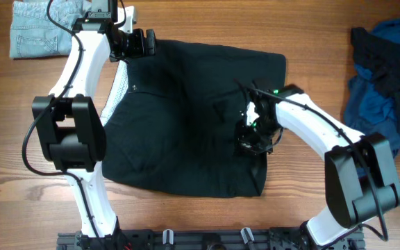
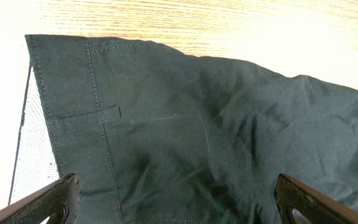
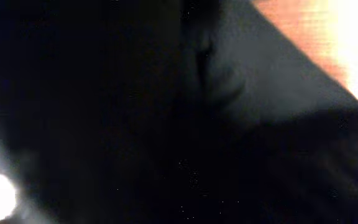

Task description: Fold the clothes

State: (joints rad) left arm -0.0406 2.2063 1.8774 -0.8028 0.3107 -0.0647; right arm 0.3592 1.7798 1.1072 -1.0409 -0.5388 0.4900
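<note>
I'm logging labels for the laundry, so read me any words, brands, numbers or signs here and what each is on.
No readable text in any view.
black shorts: no tag or print shows.
light denim garment: stitching only.
blue clothes pile: no lettering shows.
Right wrist view: too dark to tell.

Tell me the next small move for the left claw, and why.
Probably lower the left claw and close it on the waistband corner of the black shorts. It hangs open just above that edge, while the right claw looks shut on the fabric further right, so a matching grip would let both lift for a fold.
</note>
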